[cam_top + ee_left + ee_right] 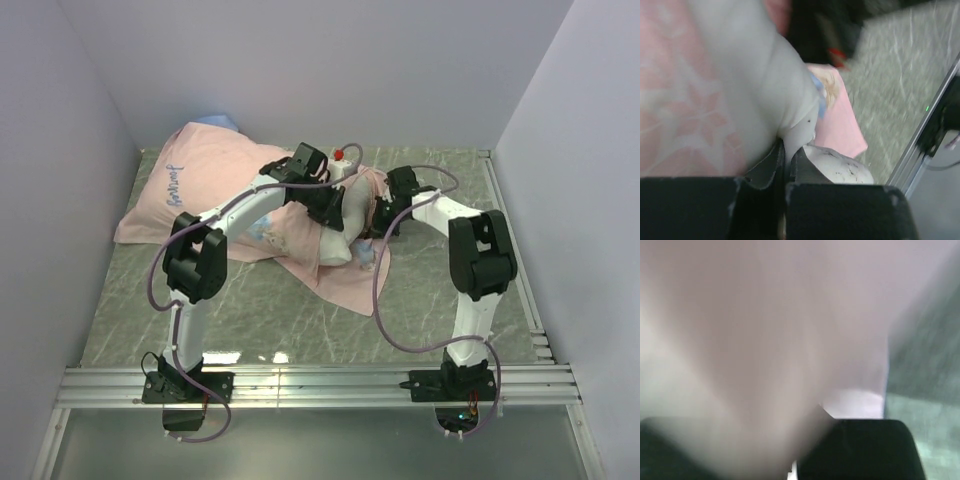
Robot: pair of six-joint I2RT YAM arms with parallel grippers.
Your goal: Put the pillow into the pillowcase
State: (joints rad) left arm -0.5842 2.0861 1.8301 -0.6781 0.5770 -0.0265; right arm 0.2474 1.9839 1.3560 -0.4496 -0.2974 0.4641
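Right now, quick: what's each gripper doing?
Left gripper: closed on the pillow.
Right gripper: closed, apparently pinching the pillowcase; view blurred.

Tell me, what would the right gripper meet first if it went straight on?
The pink pillowcase: its fabric fills the view directly before the right gripper, seemingly touching it, though blur hides depth.

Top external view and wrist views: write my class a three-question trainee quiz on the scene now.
1. True or false: the pale pink fabric pillowcase lies on the green marbled table.
2. At the plump white pillow, the left arm's jaws are: A wide open, B shut.
3. What colour is the writing on the pillowcase?
Key: 1 true; 2 B; 3 blue.
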